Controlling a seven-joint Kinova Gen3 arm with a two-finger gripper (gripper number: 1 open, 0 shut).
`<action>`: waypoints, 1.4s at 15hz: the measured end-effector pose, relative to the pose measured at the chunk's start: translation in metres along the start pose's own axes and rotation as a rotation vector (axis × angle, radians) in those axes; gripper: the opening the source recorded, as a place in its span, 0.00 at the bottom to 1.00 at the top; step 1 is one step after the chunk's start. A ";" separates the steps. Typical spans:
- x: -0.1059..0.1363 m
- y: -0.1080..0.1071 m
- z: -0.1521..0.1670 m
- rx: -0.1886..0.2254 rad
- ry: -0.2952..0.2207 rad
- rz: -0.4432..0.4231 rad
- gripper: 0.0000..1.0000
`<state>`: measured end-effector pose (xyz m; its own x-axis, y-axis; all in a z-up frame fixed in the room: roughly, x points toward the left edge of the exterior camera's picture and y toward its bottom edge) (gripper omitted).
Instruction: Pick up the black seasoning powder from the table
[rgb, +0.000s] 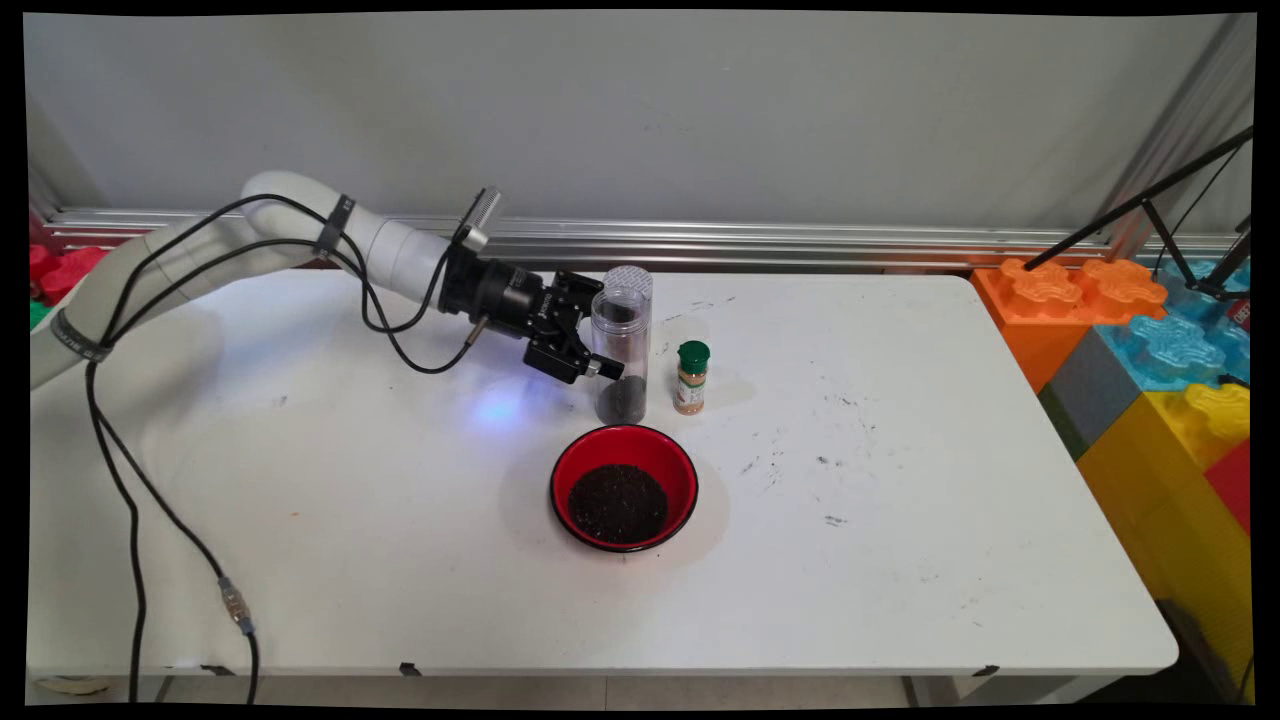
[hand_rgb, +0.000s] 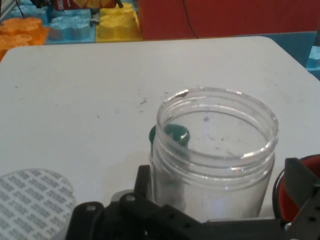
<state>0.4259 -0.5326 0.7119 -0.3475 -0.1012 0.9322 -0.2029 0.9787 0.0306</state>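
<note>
A clear plastic jar (rgb: 621, 340) (hand_rgb: 215, 145) stands upright and uncapped on the white table (rgb: 900, 450), with a little dark grit at its bottom. My gripper (rgb: 598, 335) (hand_rgb: 215, 200) reaches in from the left, open, with one finger on each side of the jar; a thin gap shows at the right finger (hand_rgb: 300, 185). The jar's round patterned lid (rgb: 630, 278) (hand_rgb: 32, 200) lies just behind it. A small spice bottle with a green cap (rgb: 691, 377) (hand_rgb: 172, 135) stands close to the right of the jar. In front sits a red bowl (rgb: 560, 480) of dark grounds.
Big orange, blue and yellow toy blocks (rgb: 1150, 330) are stacked past the table's right edge, with a black tripod leg (rgb: 1130, 210) over them. The arm's black cable (rgb: 130, 500) hangs over the table's left side. Dark smudges mark the table's right half.
</note>
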 end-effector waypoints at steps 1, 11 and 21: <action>-0.001 0.000 0.002 0.001 0.004 0.003 1.00; -0.003 0.002 0.008 0.021 0.043 0.026 1.00; -0.009 0.005 0.008 0.031 0.073 0.060 1.00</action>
<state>0.4209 -0.5284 0.7010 -0.2928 -0.0281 0.9558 -0.2126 0.9765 -0.0364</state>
